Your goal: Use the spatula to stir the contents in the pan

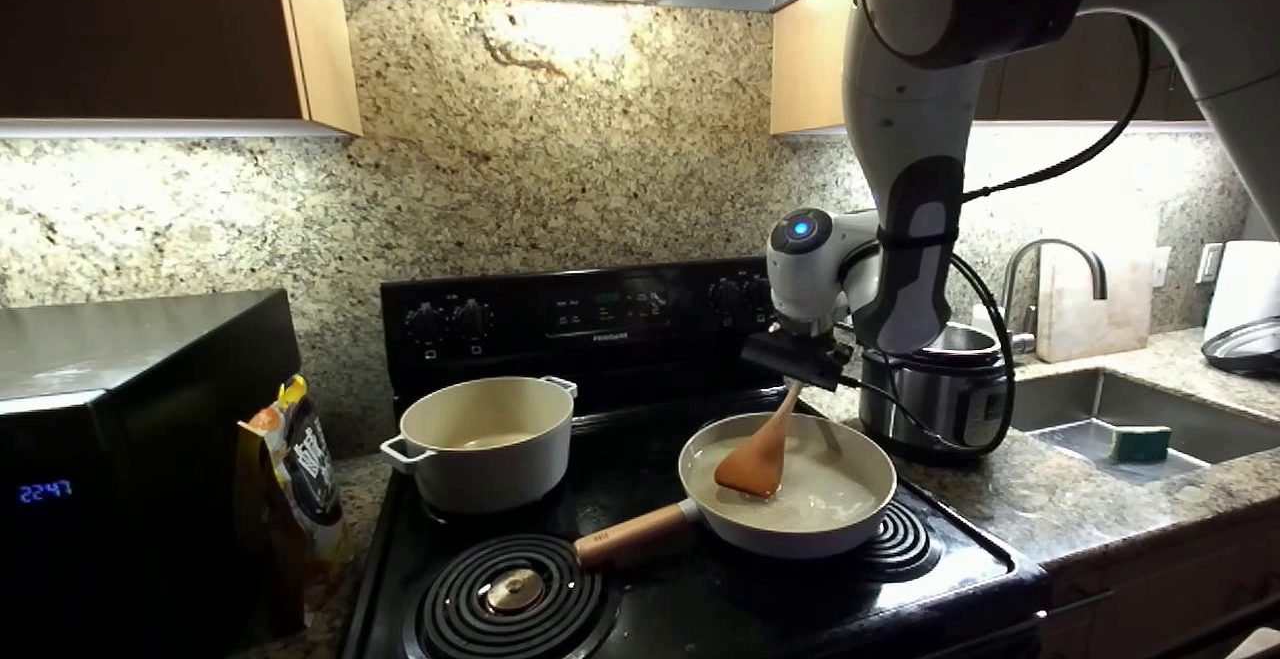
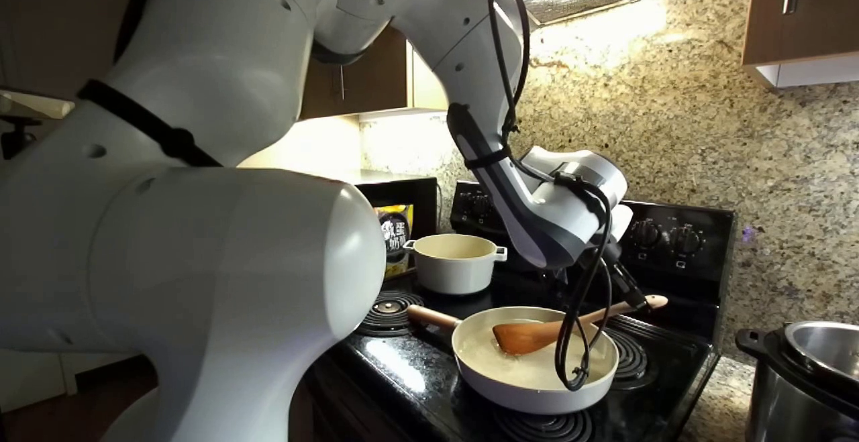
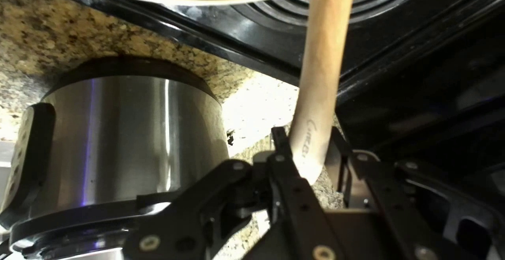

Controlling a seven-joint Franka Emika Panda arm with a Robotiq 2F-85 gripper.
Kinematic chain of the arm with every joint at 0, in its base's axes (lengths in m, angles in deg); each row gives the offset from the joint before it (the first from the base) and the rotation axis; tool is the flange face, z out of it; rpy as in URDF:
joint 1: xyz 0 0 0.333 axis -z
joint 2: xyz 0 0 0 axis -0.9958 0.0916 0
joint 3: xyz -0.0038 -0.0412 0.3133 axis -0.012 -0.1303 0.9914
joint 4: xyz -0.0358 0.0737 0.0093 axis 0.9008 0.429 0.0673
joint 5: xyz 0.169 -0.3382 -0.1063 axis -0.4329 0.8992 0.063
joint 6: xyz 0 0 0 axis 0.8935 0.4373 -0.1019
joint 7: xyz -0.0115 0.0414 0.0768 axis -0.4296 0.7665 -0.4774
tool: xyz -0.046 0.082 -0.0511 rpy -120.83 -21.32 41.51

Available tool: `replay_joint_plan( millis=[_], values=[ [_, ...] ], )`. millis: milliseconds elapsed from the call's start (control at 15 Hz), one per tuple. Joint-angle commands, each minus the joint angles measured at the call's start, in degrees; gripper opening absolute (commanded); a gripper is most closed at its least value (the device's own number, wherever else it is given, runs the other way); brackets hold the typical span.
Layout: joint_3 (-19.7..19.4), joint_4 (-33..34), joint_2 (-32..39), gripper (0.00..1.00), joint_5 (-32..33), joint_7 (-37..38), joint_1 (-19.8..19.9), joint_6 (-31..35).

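In both exterior views the orange-brown wooden spatula (image 1: 757,459) leans into the shallow pan (image 1: 790,542), its wide blade (image 2: 527,338) low in the whitish, watery contents (image 1: 825,494). My gripper (image 3: 307,135) is shut on the upper end of the spatula's handle, one finger on each side of the wood. From there the handle (image 3: 325,47) runs up and out of the wrist view, past the pan's rim (image 3: 189,1); the blade is out of that view. The pan rests on the stove with its wooden handle (image 1: 640,536) pointing away from the steel cooker.
A deeper cream pot (image 1: 490,479) stands on the stove beside the pan. The steel cooker (image 3: 134,133) sits on the counter close to my gripper. Behind rises the stove's control panel (image 1: 600,314). A loop of black cable (image 2: 570,361) hangs from the arm, overlapping the pan in an exterior view.
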Motion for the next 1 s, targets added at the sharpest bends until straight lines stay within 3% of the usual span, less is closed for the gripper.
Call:
replay_joint_plan(
  millis=[0,533,933],
  values=[
    [-0.39,1.78,-0.15,0.11,0.11,-0.27,-0.93,-1.6],
    [-1.17,2.67,1.78,0.11,1.32,-2.81,2.01,-2.43],
    [-3.42,2.29,3.8,0.11,1.28,-0.6,2.71,-2.47]
  ],
)
